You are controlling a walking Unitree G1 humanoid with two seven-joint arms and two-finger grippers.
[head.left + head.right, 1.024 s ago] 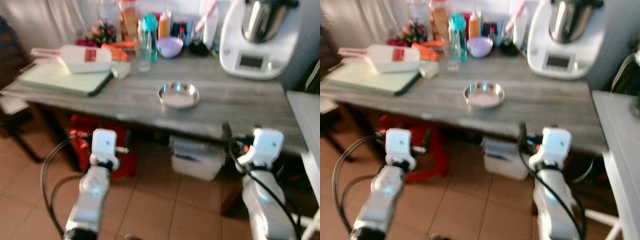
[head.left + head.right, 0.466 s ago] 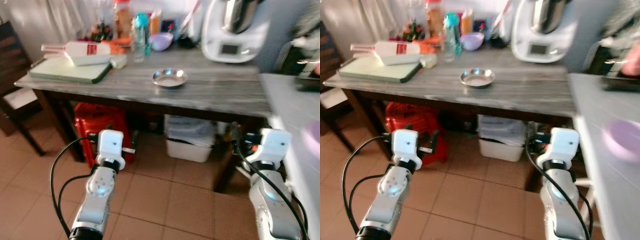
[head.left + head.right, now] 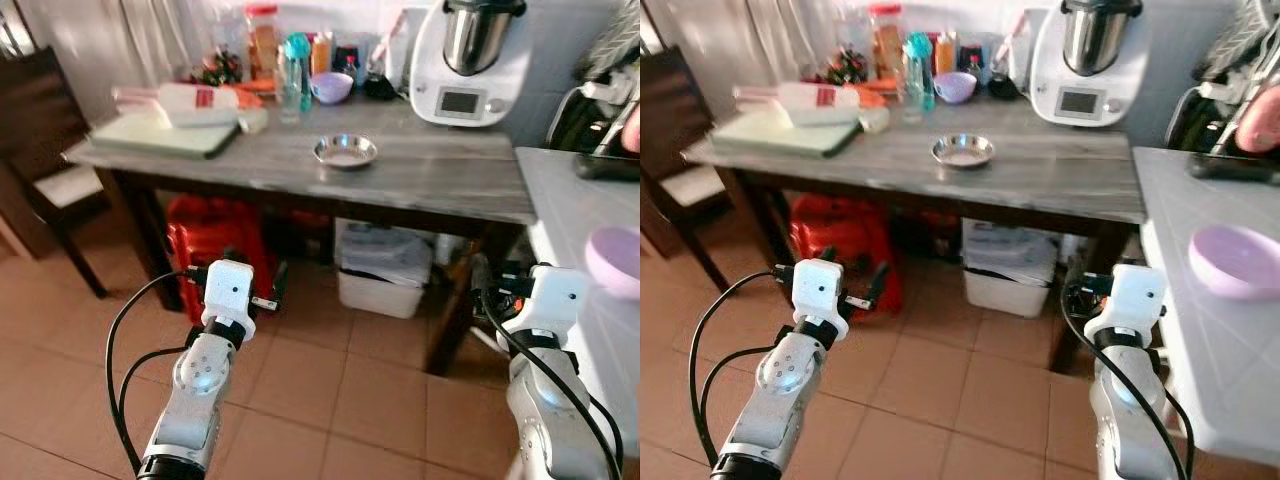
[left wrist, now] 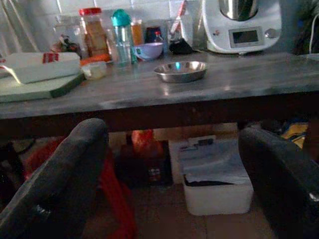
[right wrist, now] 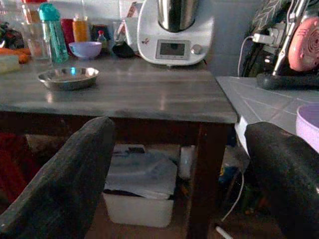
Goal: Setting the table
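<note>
A shallow steel bowl [image 3: 345,151] sits near the middle of the grey wooden table [image 3: 450,180]. A small purple bowl [image 3: 332,87] stands at the back among bottles. A larger purple bowl [image 3: 1238,260] rests on the white counter [image 3: 1185,330] at my right. Both arms are held low over the tiled floor, short of the table's front edge. My left gripper [image 4: 172,132] is open and empty. My right gripper [image 5: 179,129] is open too, with nothing between its fingers [image 5: 75,169].
A green cutting board [image 3: 165,135] with a white dish [image 3: 195,103] on it lies at the table's left end. A white kitchen machine [image 3: 470,60] stands at the back right. Under the table are a red stool [image 3: 215,240] and a white bin [image 3: 385,270]. A dark chair [image 3: 50,150] stands left.
The camera has drawn back and turned right, so the table looks farther and the white counter with its purple bowl has come into view. Both arms keep the same low pose.
</note>
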